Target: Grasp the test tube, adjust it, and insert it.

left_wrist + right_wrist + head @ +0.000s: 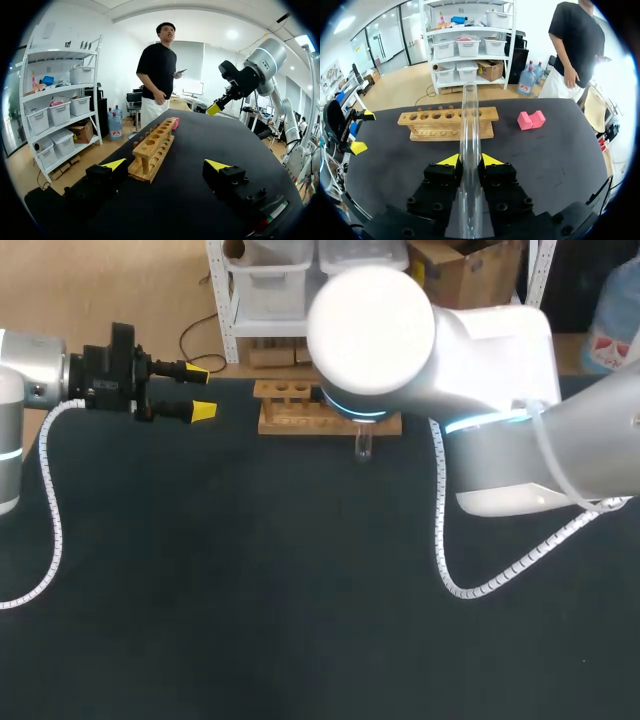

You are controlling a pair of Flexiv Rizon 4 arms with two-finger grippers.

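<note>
**Right gripper [469, 161] clamped on the test tube [469, 125]**

The clear tube runs out between the gripper's fingers, just on the near side of the wooden rack [447, 122], which stands at the far edge of the dark table [250, 590]. A pink block [530, 120] lies right of the rack. The left gripper [200, 391], fingers apart and empty, hovers left of the rack.

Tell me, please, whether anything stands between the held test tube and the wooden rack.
Nothing visible does. The right gripper holds the test tube pointing toward the wooden rack across bare table; the pink block lies aside, past the rack's end.
</note>
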